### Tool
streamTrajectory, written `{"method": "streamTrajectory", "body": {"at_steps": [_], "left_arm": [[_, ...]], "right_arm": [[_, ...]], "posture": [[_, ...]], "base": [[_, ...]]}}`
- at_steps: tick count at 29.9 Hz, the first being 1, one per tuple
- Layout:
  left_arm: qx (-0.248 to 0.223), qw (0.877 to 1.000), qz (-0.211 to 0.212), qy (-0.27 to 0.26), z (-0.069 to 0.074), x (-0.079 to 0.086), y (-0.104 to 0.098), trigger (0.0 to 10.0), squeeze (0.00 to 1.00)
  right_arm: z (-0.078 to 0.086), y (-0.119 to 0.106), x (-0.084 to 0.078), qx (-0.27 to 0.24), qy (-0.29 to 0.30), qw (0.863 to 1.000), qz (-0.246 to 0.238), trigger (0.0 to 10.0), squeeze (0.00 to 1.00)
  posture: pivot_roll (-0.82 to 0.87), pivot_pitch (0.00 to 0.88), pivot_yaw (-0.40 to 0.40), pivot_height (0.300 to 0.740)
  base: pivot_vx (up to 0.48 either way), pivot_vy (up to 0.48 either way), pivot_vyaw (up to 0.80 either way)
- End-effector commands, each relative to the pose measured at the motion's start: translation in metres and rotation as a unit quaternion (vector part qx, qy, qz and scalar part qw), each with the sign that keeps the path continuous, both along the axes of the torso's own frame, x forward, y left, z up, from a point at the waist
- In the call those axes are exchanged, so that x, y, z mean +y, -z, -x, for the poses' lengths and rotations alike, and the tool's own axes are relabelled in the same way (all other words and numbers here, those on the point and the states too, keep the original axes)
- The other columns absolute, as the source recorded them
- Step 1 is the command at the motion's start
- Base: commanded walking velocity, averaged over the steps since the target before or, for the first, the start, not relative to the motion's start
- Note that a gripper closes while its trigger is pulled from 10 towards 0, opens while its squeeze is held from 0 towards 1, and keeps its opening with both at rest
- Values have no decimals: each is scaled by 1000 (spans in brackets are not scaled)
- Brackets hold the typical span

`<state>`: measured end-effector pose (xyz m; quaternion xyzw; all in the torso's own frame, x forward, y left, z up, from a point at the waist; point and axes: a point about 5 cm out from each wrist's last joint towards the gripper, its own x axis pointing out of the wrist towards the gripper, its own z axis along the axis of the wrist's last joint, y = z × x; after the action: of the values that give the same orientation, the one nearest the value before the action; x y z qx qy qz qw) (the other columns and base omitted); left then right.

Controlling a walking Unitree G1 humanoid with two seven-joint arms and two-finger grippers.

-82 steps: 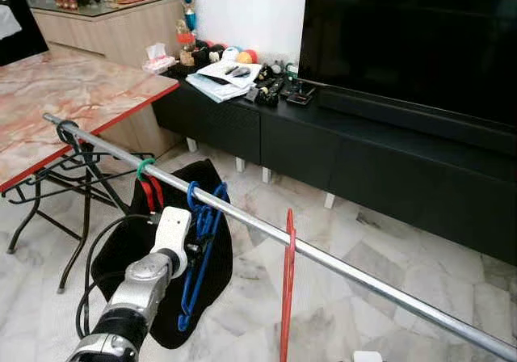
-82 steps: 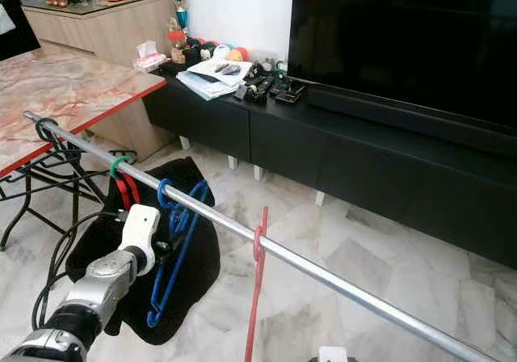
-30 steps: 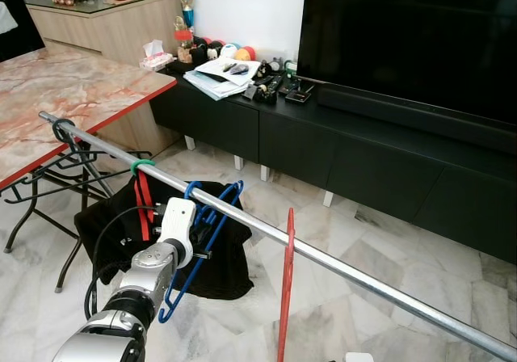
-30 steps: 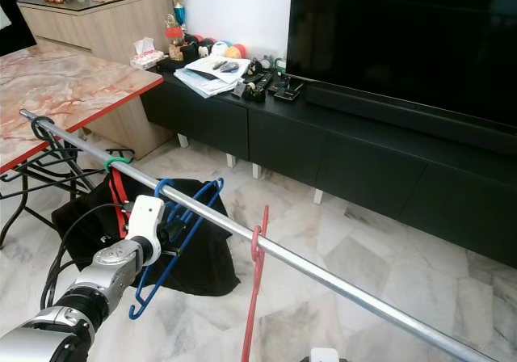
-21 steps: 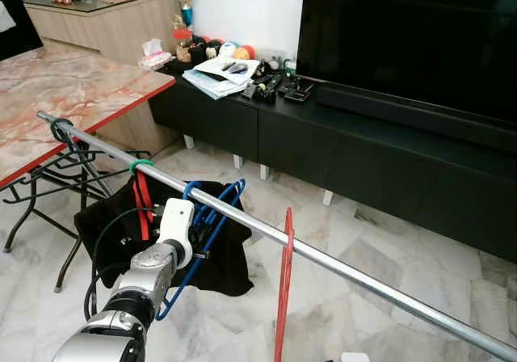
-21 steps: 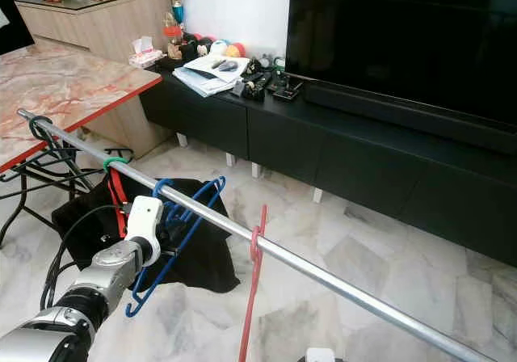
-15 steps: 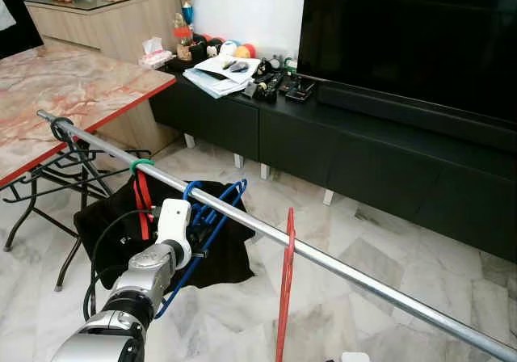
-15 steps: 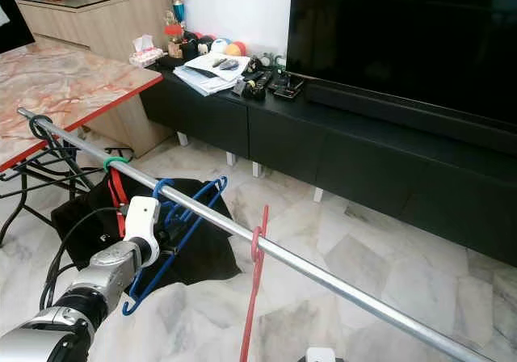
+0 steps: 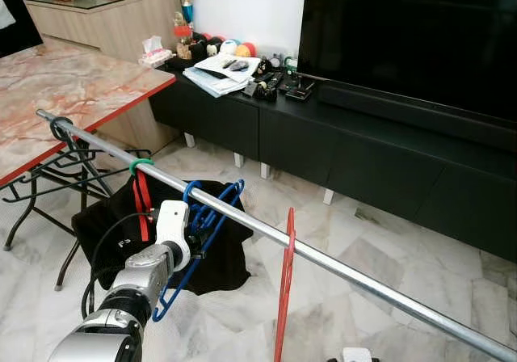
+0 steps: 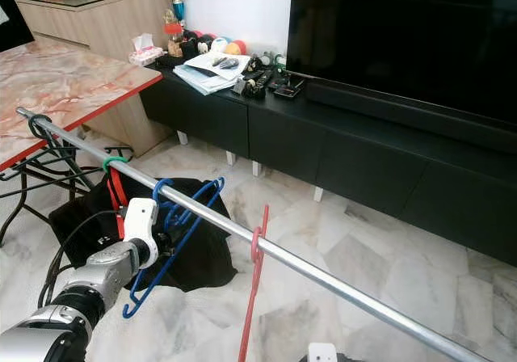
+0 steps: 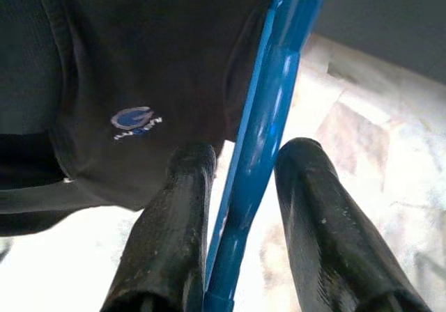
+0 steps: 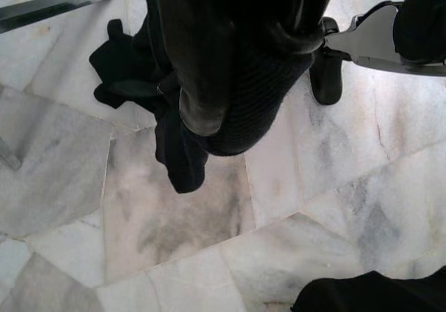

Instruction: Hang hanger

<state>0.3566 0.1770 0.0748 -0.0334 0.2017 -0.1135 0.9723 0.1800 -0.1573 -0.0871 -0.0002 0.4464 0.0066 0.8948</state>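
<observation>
A long metal rail (image 9: 347, 273) runs across in front of me at a slant. The blue hanger (image 9: 206, 229) has its hook over the rail and hangs tilted, its lower end toward me. My left gripper (image 9: 194, 246) is just below the rail, shut on the blue hanger's bar (image 11: 261, 138), which runs between the two black fingers (image 11: 178, 214). A red hanger (image 9: 283, 297) hangs farther right on the rail. Another red one with a green hook (image 9: 143, 192) hangs to the left. My right gripper (image 12: 230, 117) hangs low over the marble floor.
A dark garment hangs from the rail. A marble-topped table (image 9: 65, 95) with black metal legs stands at the left. A low black cabinet (image 9: 363, 152) with a large TV (image 9: 404, 31) lines the far wall. Dark cloth (image 12: 167, 138) lies on the floor.
Since the oldest frames the blue hanger has swung from hanging straight down to a tilt. In the last second my left arm has drawn back slightly, and the hanger stays on the rail.
</observation>
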Motion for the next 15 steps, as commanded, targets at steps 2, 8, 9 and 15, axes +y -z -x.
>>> {"method": "streamTrajectory", "body": {"at_steps": [2,8,9,15], "left_arm": [[-9,999,-37,29,-5,1,-10,10000,0],[-14,990,-96,98,-7,-4,-15,10000,0],[-14,989,-102,106,-7,-4,-15,10000,0],[-13,985,-115,125,-7,-2,-16,10000,0]], "right_arm": [[-2,0,0,4,4,1000,-3,10000,0],[-1,0,-3,5,4,1000,-1,10000,0],[-1,0,-4,5,5,1000,-1,10000,0],[1,1,-3,5,4,1000,-1,10000,0]], "posture": [[4,17,30,740],[6,19,27,740],[6,20,27,740],[5,21,27,740]], "base": [[0,0,0],[0,0,0],[0,0,0],[0,0,0]]}}
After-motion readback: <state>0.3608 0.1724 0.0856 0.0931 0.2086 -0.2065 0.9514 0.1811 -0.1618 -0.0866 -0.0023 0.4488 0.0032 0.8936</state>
